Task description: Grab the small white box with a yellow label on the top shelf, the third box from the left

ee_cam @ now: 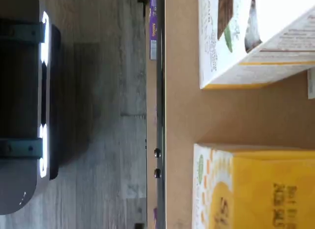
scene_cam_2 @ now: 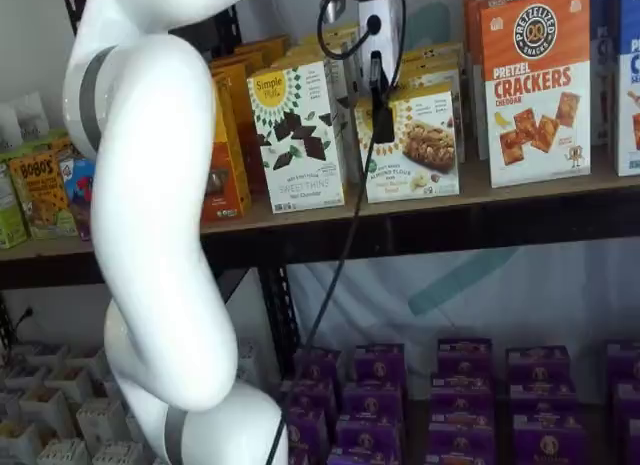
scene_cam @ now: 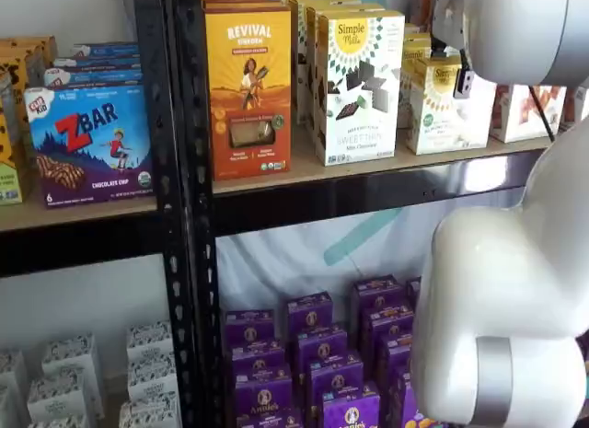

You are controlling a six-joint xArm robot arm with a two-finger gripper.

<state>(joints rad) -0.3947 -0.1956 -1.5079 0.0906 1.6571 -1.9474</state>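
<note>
The small white box [scene_cam_2: 412, 145] with the yellow sunburst label stands on the top shelf [scene_cam_2: 520, 197], a tan board with a black front rail. It also shows in a shelf view [scene_cam: 446, 108]. My gripper [scene_cam_2: 380, 110] hangs right in front of the box's upper left part, and only one black finger shows side-on with a cable beside it, so I cannot tell whether it is open. In the wrist view, turned on its side, the box's yellow top [ee_cam: 261, 187] lies close below the camera, by the shelf board [ee_cam: 179, 115].
A taller white box with chocolate squares [scene_cam_2: 297, 135] stands to the left of the small box, with a gap between them [ee_cam: 246, 37]. An orange pretzel cracker box [scene_cam_2: 535, 85] stands to its right. The white arm [scene_cam_2: 150, 235] fills the left foreground. Purple boxes [scene_cam_2: 450, 395] fill the lower shelf.
</note>
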